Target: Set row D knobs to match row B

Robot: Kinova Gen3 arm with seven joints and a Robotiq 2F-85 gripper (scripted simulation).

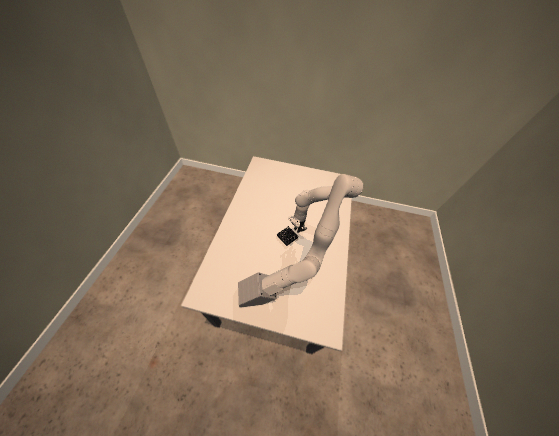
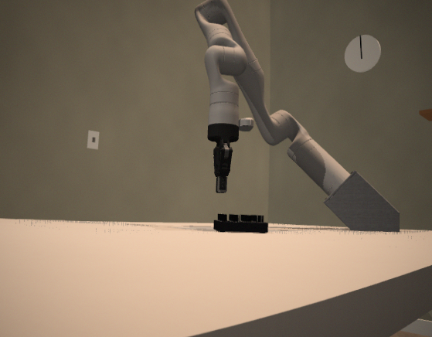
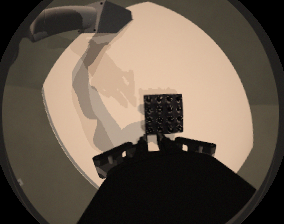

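You have the knob box (image 1: 287,236) (image 2: 240,226) (image 3: 163,114) flat on the table (image 1: 229,250) (image 2: 146,270) (image 3: 213,75), knobs up. Its outline looks nearly square, so you can't pick out a long axis; in the wrist view its sides run almost parallel to the picture's edges. You can't tell which side is the rear. Your end effector (image 1: 301,228) (image 2: 221,189) (image 3: 152,138) points down, above the box's level, slightly open and empty.

black knob box (image 1: 287,236) (image 2: 240,226) (image 3: 163,114), plain cream table top (image 1: 229,250) (image 2: 146,270) (image 3: 208,65).

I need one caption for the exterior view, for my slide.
Gripper poised above the knob box, not touching it.
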